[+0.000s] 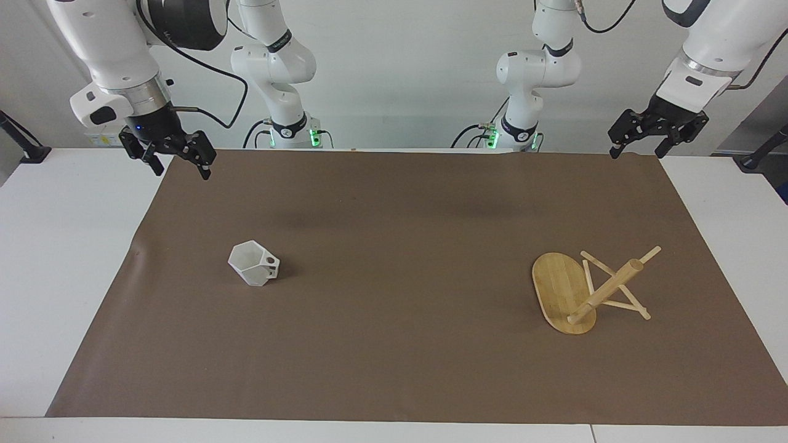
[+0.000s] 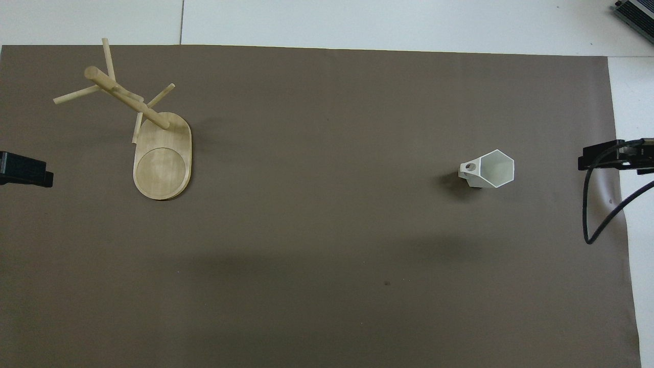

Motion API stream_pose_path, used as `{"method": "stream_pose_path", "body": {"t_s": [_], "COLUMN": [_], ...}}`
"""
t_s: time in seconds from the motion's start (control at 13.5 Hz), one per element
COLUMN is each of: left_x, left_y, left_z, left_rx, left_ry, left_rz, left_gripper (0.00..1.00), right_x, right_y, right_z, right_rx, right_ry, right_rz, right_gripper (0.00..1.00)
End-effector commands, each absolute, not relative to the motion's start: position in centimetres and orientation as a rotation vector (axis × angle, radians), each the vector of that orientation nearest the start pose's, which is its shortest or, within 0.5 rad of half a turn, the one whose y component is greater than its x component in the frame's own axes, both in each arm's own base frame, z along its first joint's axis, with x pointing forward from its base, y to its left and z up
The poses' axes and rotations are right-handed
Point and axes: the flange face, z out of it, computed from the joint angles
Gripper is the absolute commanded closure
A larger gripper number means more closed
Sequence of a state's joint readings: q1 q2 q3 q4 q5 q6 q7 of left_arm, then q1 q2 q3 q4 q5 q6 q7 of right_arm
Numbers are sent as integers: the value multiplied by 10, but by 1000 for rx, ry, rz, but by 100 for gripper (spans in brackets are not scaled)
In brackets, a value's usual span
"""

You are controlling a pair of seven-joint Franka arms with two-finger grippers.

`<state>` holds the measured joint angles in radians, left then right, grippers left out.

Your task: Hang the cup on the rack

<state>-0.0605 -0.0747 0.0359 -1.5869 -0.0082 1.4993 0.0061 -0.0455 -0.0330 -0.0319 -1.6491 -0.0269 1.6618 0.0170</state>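
The right end effector (image 1: 177, 165) hangs in the air over the middle of the brown mat's edge at the right arm's end of the worktop (image 1: 55, 258). Its fingers stand apart and grasp nothing. The left end effector (image 1: 637, 149) hangs over the middle of the mat's edge at the left arm's end, its fingers likewise spread and empty. In the overhead view only a dark tip of each shows at the picture's edges: the left end effector (image 2: 25, 169) over the mat's edge, the right end effector (image 2: 605, 156) with a black cable (image 2: 592, 214) looping below it.

The cup (image 1: 253, 263) stands upright on the mat toward the right arm's end, well apart from both end effectors. It is white and faceted, with a hexagonal rim open upward; its blocky handle, pierced by a round hole, points toward the middle of the mat.

The rack (image 1: 585, 289) stands on the mat toward the left arm's end, well apart from the cup. Its oval bamboo base (image 2: 162, 158) lies flat, the thick post rises from the base's end farther from the robots, and thin pegs cross the post. No cup hangs on it.
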Motion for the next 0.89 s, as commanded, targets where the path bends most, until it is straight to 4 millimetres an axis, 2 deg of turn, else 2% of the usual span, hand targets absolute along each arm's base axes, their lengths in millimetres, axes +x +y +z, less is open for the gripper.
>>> {"method": "stream_pose_path", "body": {"t_s": [0.0, 0.74, 0.82], "left_x": [517, 517, 517], "left_y": [-12, -12, -12], "left_z": [651, 651, 651], "left_rx": [-3138, -3138, -3138], "left_ry": [36, 36, 36], "left_rz": [24, 24, 24], "left_gripper": [0, 0, 0], "right_x": [545, 546, 547], "right_y": [-46, -45, -45], "right_z": [615, 614, 609], "right_rx": [-3163, -3163, -3163], "right_ry": [121, 113, 110], "right_rz": [-79, -110, -120], "right_gripper": [0, 0, 0]}}
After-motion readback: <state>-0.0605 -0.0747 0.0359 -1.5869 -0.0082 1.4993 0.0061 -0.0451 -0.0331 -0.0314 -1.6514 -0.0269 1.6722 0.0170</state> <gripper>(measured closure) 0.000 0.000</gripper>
